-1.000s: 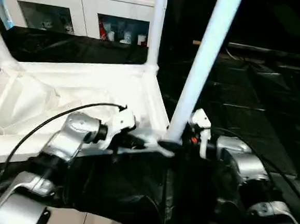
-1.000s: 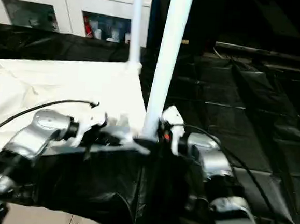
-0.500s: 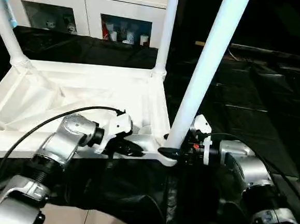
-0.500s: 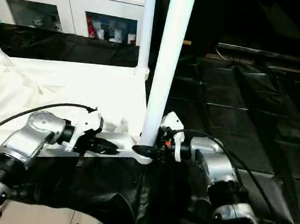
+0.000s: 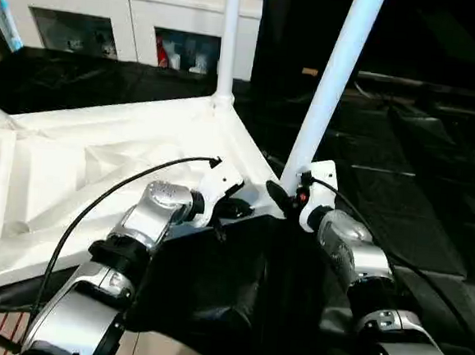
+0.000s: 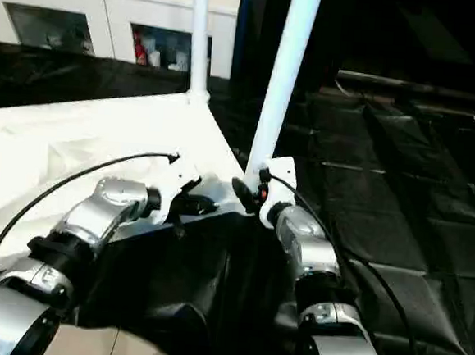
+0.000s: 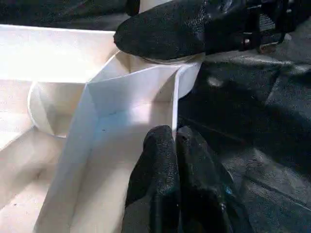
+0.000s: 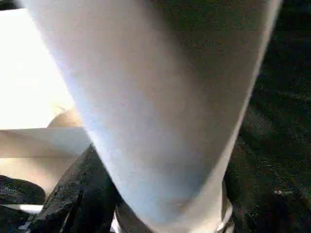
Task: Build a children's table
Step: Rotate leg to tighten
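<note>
Item: children's table, white plastic, under assembly.

- Top (image 5: 99, 158): lies underside up on black sheeting, ribs showing; a far leg (image 5: 229, 37) stands upright in its corner socket.
- Left hand (image 5: 228, 210): fingers (image 7: 167, 179) pressed together, closed on the rim wall by the near corner.
- Near leg (image 5: 332, 78): tilted, foot in the near corner socket.
- Right hand (image 5: 289, 196): fingers astride that leg's base, gripping it.
- White cabinet (image 5: 94, 18): behind, glass-doored.

Risk: the tilted leg may bind or spring out if pushed off-axis; the top could slide on the sheeting.

Views: the left wrist shows the socket collar under a right finger; the head views give the leg's tilt.
</note>
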`<state>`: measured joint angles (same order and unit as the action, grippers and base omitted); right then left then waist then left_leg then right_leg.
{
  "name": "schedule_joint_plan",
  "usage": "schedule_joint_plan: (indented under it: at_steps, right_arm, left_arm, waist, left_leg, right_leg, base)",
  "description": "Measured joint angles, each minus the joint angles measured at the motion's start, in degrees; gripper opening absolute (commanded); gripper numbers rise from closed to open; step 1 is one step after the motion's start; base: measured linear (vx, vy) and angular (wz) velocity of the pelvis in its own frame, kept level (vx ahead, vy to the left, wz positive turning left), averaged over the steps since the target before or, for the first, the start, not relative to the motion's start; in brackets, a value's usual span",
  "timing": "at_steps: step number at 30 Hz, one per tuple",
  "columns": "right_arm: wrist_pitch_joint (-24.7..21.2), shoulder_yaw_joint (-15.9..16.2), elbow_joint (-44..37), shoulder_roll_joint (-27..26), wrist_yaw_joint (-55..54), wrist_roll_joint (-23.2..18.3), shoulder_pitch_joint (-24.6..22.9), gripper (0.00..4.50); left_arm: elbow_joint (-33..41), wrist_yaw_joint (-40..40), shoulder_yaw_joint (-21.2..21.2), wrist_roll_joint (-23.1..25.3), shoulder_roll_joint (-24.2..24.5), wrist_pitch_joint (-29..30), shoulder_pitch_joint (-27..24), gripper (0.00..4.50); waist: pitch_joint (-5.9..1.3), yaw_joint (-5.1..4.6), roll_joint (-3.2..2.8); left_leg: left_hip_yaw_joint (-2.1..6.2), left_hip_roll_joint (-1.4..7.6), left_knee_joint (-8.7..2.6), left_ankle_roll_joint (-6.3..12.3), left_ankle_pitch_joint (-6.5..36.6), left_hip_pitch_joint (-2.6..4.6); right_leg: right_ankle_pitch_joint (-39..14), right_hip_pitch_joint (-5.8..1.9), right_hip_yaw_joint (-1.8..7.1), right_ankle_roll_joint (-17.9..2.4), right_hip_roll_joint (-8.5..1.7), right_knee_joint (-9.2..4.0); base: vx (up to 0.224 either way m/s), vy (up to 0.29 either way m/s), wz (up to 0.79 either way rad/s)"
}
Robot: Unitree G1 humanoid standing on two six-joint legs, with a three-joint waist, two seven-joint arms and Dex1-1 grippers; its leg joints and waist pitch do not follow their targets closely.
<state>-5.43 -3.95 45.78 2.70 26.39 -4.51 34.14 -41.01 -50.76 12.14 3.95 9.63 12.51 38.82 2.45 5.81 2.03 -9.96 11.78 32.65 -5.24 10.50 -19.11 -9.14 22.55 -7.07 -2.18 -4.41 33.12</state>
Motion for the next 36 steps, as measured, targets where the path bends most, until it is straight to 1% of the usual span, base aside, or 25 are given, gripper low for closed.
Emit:
schedule_joint_plan:
  at_steps: [1,4,5,6,9,11,15,21,23,24,26,27,29,31,32,34,36]
  right_arm:
    - [0.12,0.01,-0.02,-0.03,0.09,0.09,0.00,3.25]
    - [0.36,0.31,-0.06,-0.12,1.09,0.50,-0.05,3.35]
    - [0.35,0.31,-0.09,-0.11,1.64,0.51,-0.08,3.61]
    - [0.37,0.33,-0.14,-0.06,2.18,0.54,-0.12,3.71]
    - [0.32,2.15,-1.43,1.85,8.01,0.54,-0.82,3.71]
    - [-0.11,2.67,-2.57,3.07,11.85,0.53,-1.40,3.71]
    - [-0.51,4.53,-5.15,5.77,18.52,0.50,-2.88,3.71]
    - [-2.02,9.71,-10.80,11.75,34.84,-1.06,-5.41,3.71]
    - [-2.72,10.77,-11.85,12.64,38.86,-2.08,-6.13,3.71]
    - [-2.88,10.81,-11.96,12.74,39.69,-2.21,-6.35,3.71]
    - [-3.28,11.28,-12.43,13.28,41.16,-2.42,-6.47,3.47]
    - [-3.66,11.45,-12.80,13.57,41.81,-2.46,-6.55,3.47]
    - [-4.36,12.10,-13.69,14.33,43.32,-2.59,-6.78,3.17]
    - [-5.56,12.83,-15.06,14.84,45.11,-2.71,-7.30,3.02]
    - [-5.75,13.03,-15.51,14.95,45.45,-2.73,-7.50,3.02]
    - [-6.58,13.43,-16.32,15.07,45.95,-2.83,-7.67,2.74]
    - [-6.88,13.44,-16.53,15.06,45.96,-2.83,-7.82,2.65]
  left_arm:
    - [0.04,0.00,0.00,0.00,0.00,0.00,0.00,0.00]
    - [0.05,-0.12,0.06,0.15,0.04,0.00,-0.01,0.00]
    - [0.07,-0.47,0.12,0.15,0.27,-0.02,-0.01,0.00]
    - [0.12,-0.94,0.15,0.16,0.48,-0.02,-0.03,0.00]
    - [1.51,-3.25,0.19,0.15,1.68,-0.17,-0.78,0.00]
    - [2.40,-4.97,0.22,0.13,2.51,-0.43,-1.33,0.00]
    - [4.35,-8.13,0.74,-0.20,4.27,-1.36,-2.61,0.00]
    - [10.02,-17.81,3.03,-2.25,9.37,-2.54,-5.84,0.00]
    - [11.49,-20.37,3.50,-2.47,10.71,-2.87,-6.83,0.00]
    - [11.64,-21.06,3.53,-2.50,10.97,-3.00,-6.90,0.00]
    - [12.42,-22.01,3.65,-2.50,11.61,-3.03,-7.09,0.00]
    - [12.98,-22.52,3.79,-2.54,11.91,-3.03,-7.33,0.00]
    - [13.96,-23.69,4.07,-2.98,12.55,-3.03,-7.90,0.00]
    - [15.51,-25.14,4.55,-3.59,13.67,-2.96,-8.72,0.00]
    - [15.69,-25.57,4.58,-3.88,13.88,-2.95,-8.96,0.00]
    - [16.31,-26.11,4.68,-4.15,14.32,-2.64,-9.22,0.00]
    - [16.50,-26.08,4.67,-4.15,14.33,-2.41,-9.32,0.00]
  waist:
    - [0.00,0.02,-0.01]
    - [0.00,-0.03,0.00]
    - [0.00,-0.09,0.01]
    - [0.00,-0.16,0.01]
    - [0.01,-0.50,0.01]
    - [0.01,-0.61,0.01]
    - [0.01,-0.63,0.01]
    - [0.02,-0.37,0.02]
    - [0.02,-0.14,0.01]
    - [0.02,-0.02,0.01]
    - [0.03,0.09,0.02]
    - [0.04,0.10,0.05]
    - [0.04,0.17,0.06]
    - [0.04,0.35,0.05]
    - [0.04,0.46,0.05]
    - [0.04,0.51,0.06]
    - [0.03,0.52,0.07]
  left_leg:
    - [0.00,0.00,-0.04,-0.01,0.00,0.00]
    - [-0.01,0.01,-0.05,-0.01,-0.01,0.01]
    - [-0.01,0.01,-0.04,-0.01,-0.01,0.01]
    - [-0.01,0.01,-0.04,-0.01,-0.01,0.02]
    - [-0.01,0.01,-0.07,0.00,0.00,-0.03]
    - [-0.03,0.01,-0.15,-0.01,0.00,-0.07]
    - [-0.05,0.02,-0.21,-0.01,0.00,-0.10]
    - [-0.08,0.05,-0.18,0.00,0.00,-0.29]
    - [-0.09,0.05,-0.16,0.00,0.00,-0.30]
    - [-0.09,0.06,-0.13,0.00,0.00,-0.30]
    - [-0.09,0.06,-0.05,0.00,0.00,-0.26]
    - [-0.09,0.06,-0.04,0.00,0.00,-0.26]
    - [-0.09,0.06,-0.06,0.01,0.01,-0.28]
    - [-0.09,0.06,-0.12,0.01,0.02,-0.33]
    - [-0.09,0.06,-0.14,0.01,0.02,-0.37]
    - [-0.09,0.06,-0.14,0.01,0.02,-0.38]
    - [-0.10,0.06,-0.12,0.01,0.02,-0.37]
  right_leg:
    - [-0.01,0.02,0.00,0.00,0.00,0.01]
    - [0.00,0.03,0.00,-0.01,0.01,0.03]
    - [0.00,0.03,0.00,-0.01,0.01,0.03]
    - [0.00,0.03,0.00,-0.01,0.01,0.03]
    - [-0.03,0.07,0.00,0.02,0.01,0.01]
    - [-0.06,0.13,0.00,0.01,0.02,0.01]
    - [-0.09,0.22,0.00,-0.01,0.03,0.04]
    - [-0.10,0.26,0.00,-0.01,0.03,0.04]
    - [-0.09,0.24,0.00,-0.02,0.03,0.04]
    - [-0.09,0.25,0.00,-0.02,0.03,0.05]
    - [-0.07,0.24,0.01,-0.04,0.03,0.05]
    - [-0.07,0.25,0.01,-0.04,0.03,0.04]
    - [-0.08,0.26,0.01,-0.03,0.03,0.04]
    - [-0.10,0.32,0.01,-0.01,0.03,0.05]
    - [-0.10,0.33,0.01,-0.02,0.03,0.05]
    - [-0.10,0.36,0.01,-0.02,0.04,0.06]
    - [-0.10,0.36,0.01,-0.02,0.04,0.06]
  base:
    - [0.000,0.000,0.00]
    - [0.000,0.000,0.00]
    - [0.000,0.000,0.00]
    - [0.000,0.000,0.00]
    - [0.000,0.000,0.00]
    - [0.000,0.000,0.00]
    - [0.000,0.000,0.00]
    - [0.000,0.000,0.00]
    - [0.000,0.000,0.00]
    - [0.000,0.000,0.00]
    - [0.000,0.000,0.00]
    - [0.000,0.000,0.00]
    - [0.000,0.000,0.00]
    - [0.000,0.000,0.00]
    - [0.000,0.000,0.00]
    - [0.000,0.000,0.00]
    - [0.000,0.000,0.00]
